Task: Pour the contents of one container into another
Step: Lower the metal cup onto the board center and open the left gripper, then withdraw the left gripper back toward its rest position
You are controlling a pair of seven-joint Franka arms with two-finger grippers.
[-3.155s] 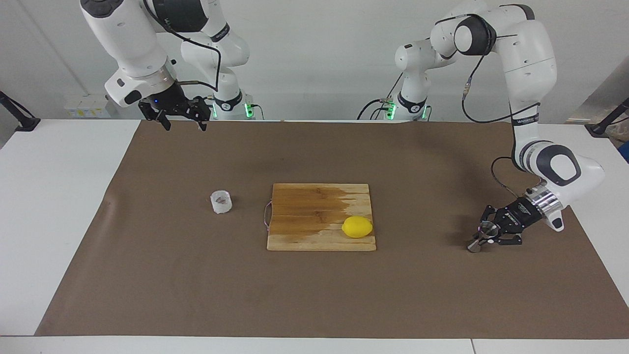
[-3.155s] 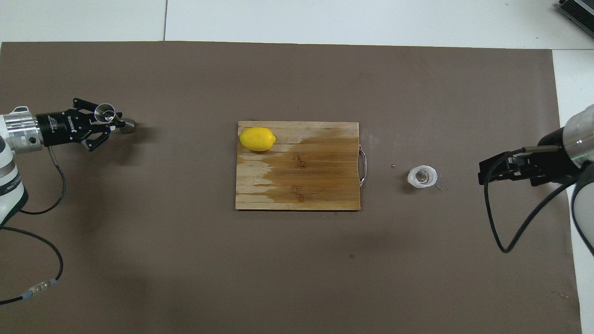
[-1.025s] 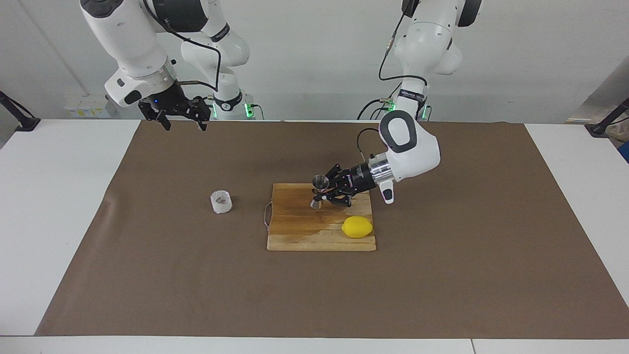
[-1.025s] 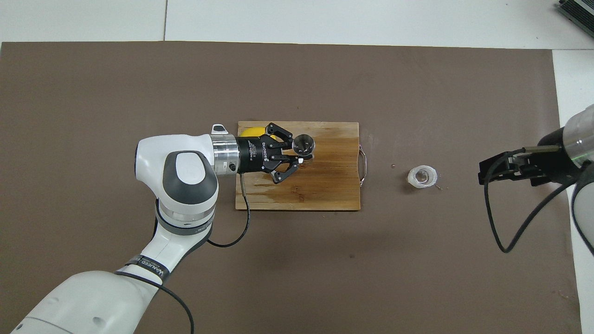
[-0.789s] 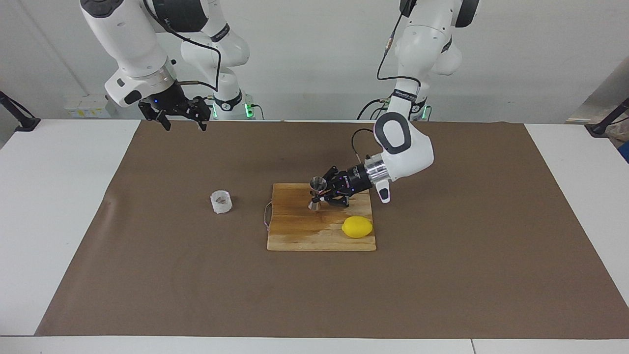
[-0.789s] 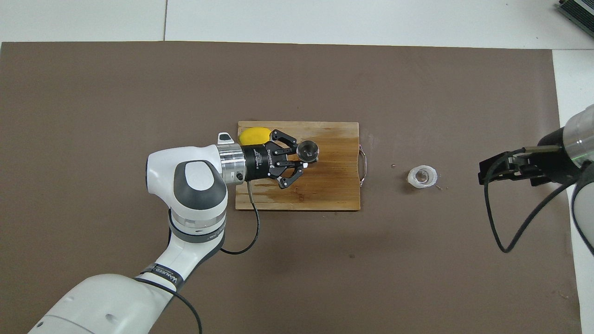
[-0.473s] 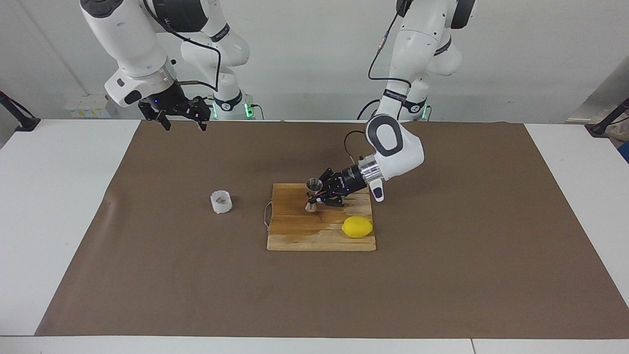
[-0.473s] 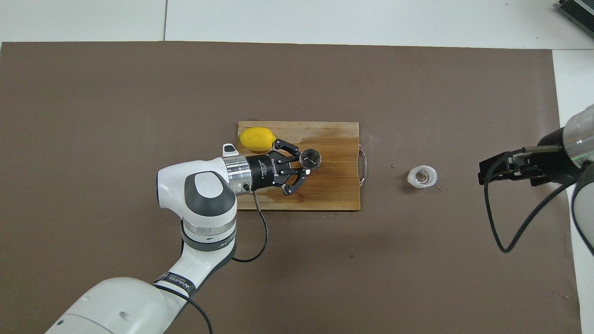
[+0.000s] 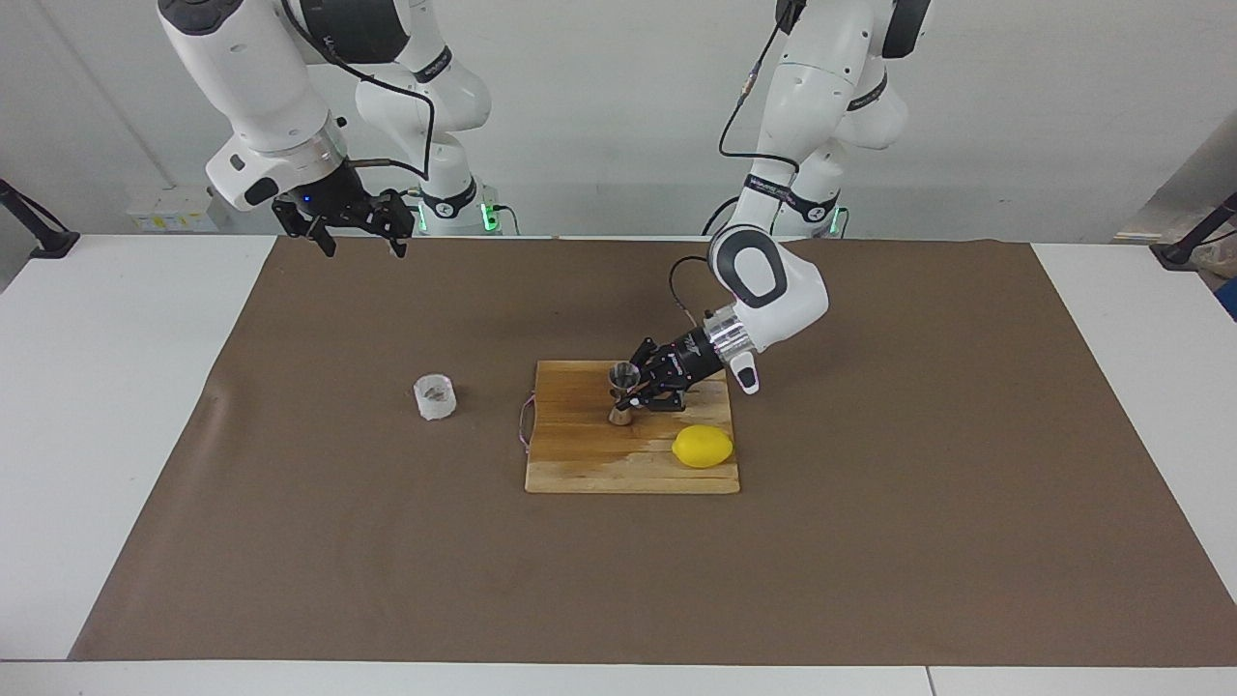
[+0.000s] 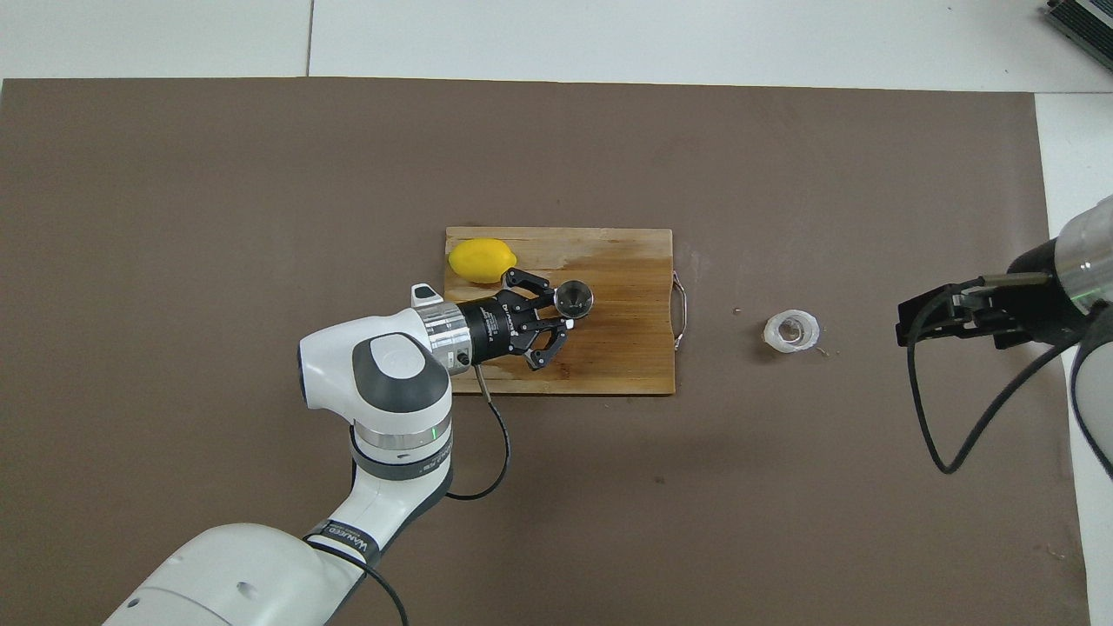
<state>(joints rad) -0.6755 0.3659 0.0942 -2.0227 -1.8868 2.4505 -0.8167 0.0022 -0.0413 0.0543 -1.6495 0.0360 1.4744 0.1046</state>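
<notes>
The left claw (image 9: 630, 392) was clamped shut on the waist of the jigger (image 9: 621, 393), holding it upright with its foot at or just above the board (image 9: 580, 464); whether it actually touched the wood could not be told. In the overhead view the jigger (image 10: 575, 298) showed its round open rim, with the left claw (image 10: 563, 311) reaching in from the left arm's end, over the board (image 10: 626, 356).

The board lay in the middle of the brown mat (image 9: 870, 541) that covered the tabletop (image 9: 97, 406), its wire handle turned toward the right arm's end. A lemon (image 9: 703, 447) lay on the board, at the corner farther from the robots and toward the left arm's end, just beside the claw but apart from it. Seen from overhead the lemon (image 10: 482, 261) sat close to the claw's links.

The cup (image 9: 435, 396) stood upright on the mat, beside the board on the handle's side, toward the right arm's end and well apart from the jigger. From overhead the cup (image 10: 791, 331) showed something small lying inside; what it was could not be told.

The right claw (image 9: 356, 240) hung high over the mat toward the right arm's end, its jaws spread wide and empty, waiting. In the overhead view it (image 10: 909, 327) showed at the frame's edge.
</notes>
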